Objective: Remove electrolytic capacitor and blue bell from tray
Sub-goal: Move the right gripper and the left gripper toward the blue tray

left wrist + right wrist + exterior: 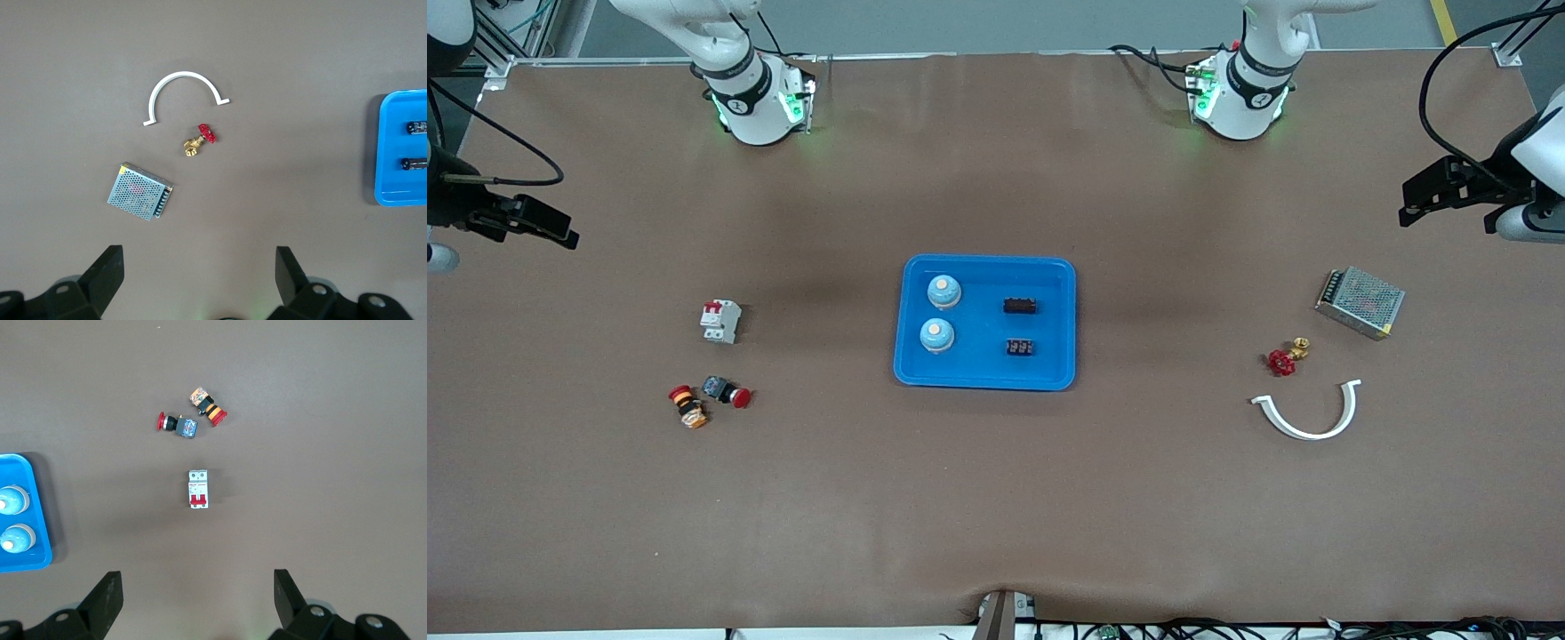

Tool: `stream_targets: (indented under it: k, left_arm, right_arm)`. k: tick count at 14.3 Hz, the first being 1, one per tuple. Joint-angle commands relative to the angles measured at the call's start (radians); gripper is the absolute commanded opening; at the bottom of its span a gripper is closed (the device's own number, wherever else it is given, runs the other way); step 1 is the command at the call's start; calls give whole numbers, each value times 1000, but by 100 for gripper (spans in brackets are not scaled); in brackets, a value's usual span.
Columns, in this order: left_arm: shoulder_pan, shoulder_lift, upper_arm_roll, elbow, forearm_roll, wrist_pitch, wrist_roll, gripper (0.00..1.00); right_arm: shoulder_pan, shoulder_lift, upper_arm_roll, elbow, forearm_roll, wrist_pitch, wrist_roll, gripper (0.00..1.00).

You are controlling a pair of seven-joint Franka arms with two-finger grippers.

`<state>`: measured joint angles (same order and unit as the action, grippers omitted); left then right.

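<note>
While both pincers [197, 280] [197, 600] hang open (empty), bells [943, 291] sit trayed.

Both arms are waiting, drawn back from the middle of the table toward its two ends. The left arm is reaching out from its base at the table's back edge, carrying the left gripper [1436, 197] up in the air over the table's end on its own side, its fingers [107, 273] spread wide with nothing between them. The right arm is doing the same at its own end, holding the right gripper [534, 222] aloft, its fingers [107, 597] parted and bare.
</note>
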<state>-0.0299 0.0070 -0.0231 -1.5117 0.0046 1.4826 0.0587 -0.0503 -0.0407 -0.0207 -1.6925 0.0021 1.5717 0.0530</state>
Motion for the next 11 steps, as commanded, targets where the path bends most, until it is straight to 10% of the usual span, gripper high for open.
stream_targets:
  k: [1,11]
  left_arm:
    - [5,1,-3,4,-6,7,6,100]
    - [-13,2,-14,-13,-38,5,-314,100]
  right_arm:
    - [1,2,1,2,-8,5,-1,100]
    - [4,11,2,-4,-8,13,1,100]
